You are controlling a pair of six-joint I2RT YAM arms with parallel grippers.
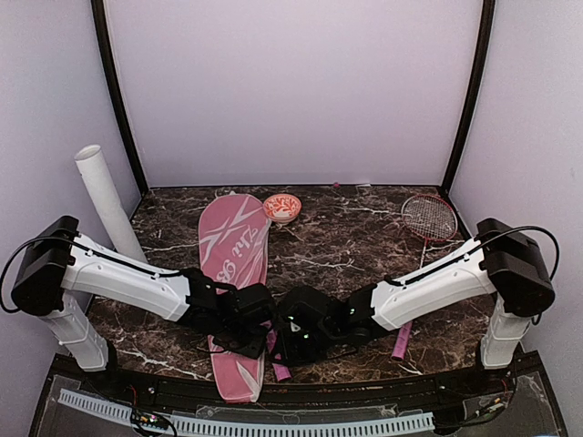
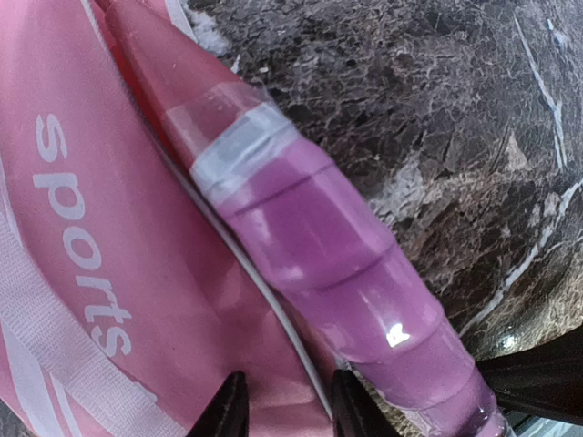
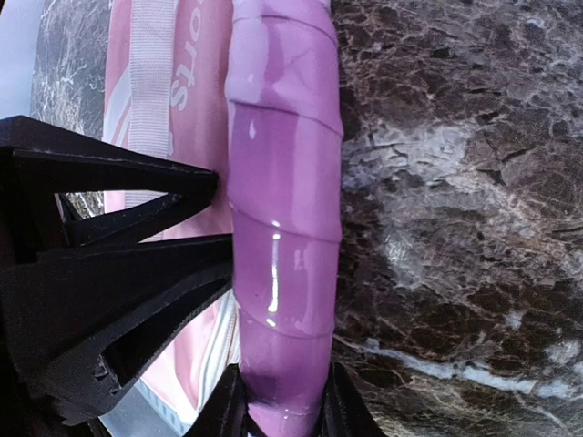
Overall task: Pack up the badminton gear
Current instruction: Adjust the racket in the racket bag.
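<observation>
Two grips side by side, left claw [image 2: 290, 414] closing on pink cover [image 2: 91, 228] edge, right claw [image 3: 282, 410] clamped on racket handle [image 3: 282, 228].

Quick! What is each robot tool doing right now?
Left tool: closing on the edge of the pink fabric racket cover.
Right tool: closed on the pink wrapped racket handle.

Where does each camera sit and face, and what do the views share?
Top external: above and behind the robot, looking down on the table; left arm and right arm meet at centre.
Left wrist: looks down at the racket cover and pink handle; tips of the left gripper at bottom.
Right wrist: low, looking along that handle, which runs between the tips of the right gripper; the left gripper shows at left.
Shared: all three see cover and handle.
</observation>
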